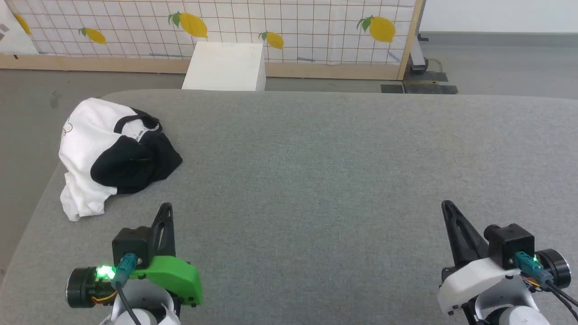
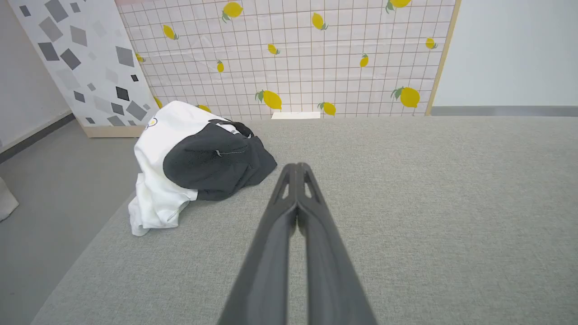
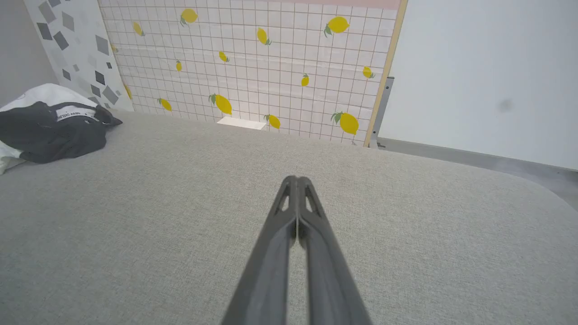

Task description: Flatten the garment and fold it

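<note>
The garment (image 1: 97, 149) lies crumpled in a heap at the far left of the grey padded table (image 1: 343, 171), its white body bunched around black sleeves and the black neckband. It also appears in the left wrist view as the garment (image 2: 189, 167) and at the left edge of the right wrist view as the garment (image 3: 49, 128). My left gripper (image 1: 166, 208) hovers near the front left, shut and empty, a short way in front of the heap; its tips (image 2: 296, 167) are pressed together. At the front right, my right gripper (image 1: 447, 205) is shut on nothing, with its tips (image 3: 296, 179) touching.
A white box (image 1: 226, 67) stands on the floor beyond the table's far edge. Behind it runs a lemon-patterned grid screen (image 1: 289, 27) with a wooden frame. The garment sits close to the table's left edge, above grey floor (image 1: 22, 117).
</note>
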